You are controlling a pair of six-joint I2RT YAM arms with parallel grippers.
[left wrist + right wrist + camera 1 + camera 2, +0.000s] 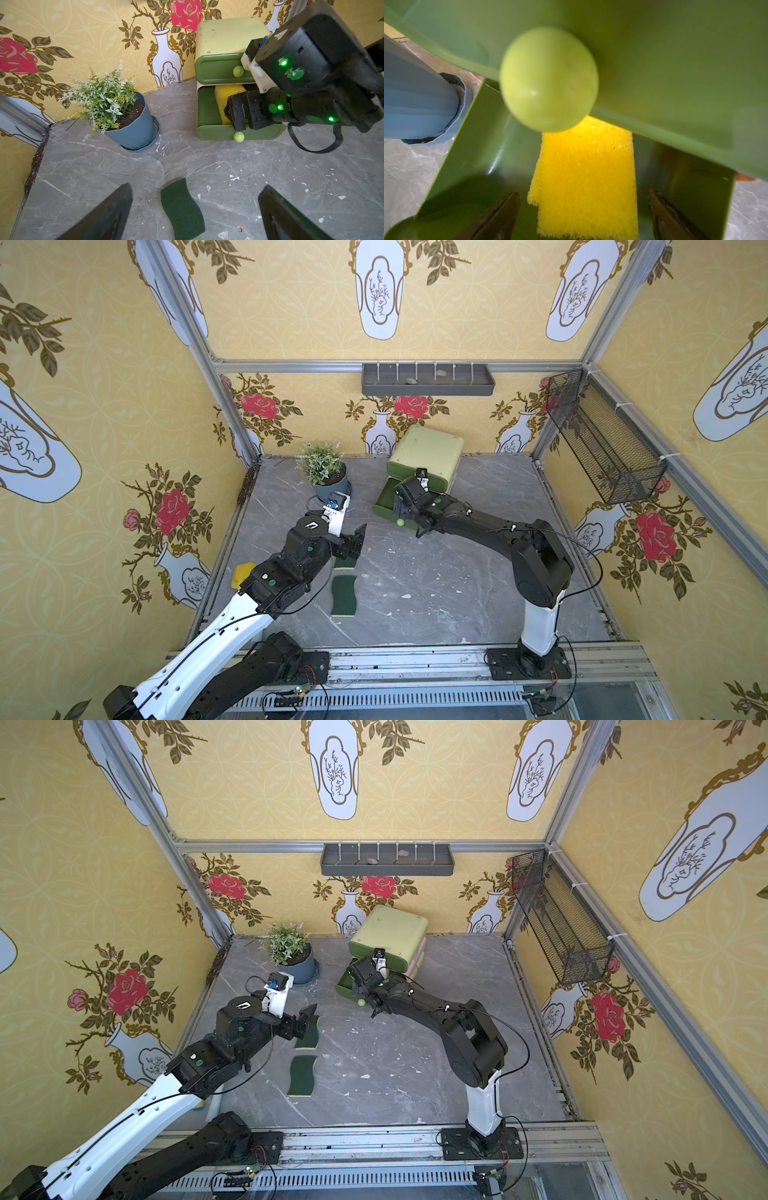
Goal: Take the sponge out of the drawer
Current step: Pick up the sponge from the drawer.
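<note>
Since the wide-open, empty right fingers (500, 218) flank the sponge (583, 180), a shallow pinch may slip off.

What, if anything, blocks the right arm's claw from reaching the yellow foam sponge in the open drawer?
Probably nothing: yes, it looks reachable. The right claw hangs open over the pulled-out green plastic drawer, its fingers either side of the yellow foam sponge.
</note>
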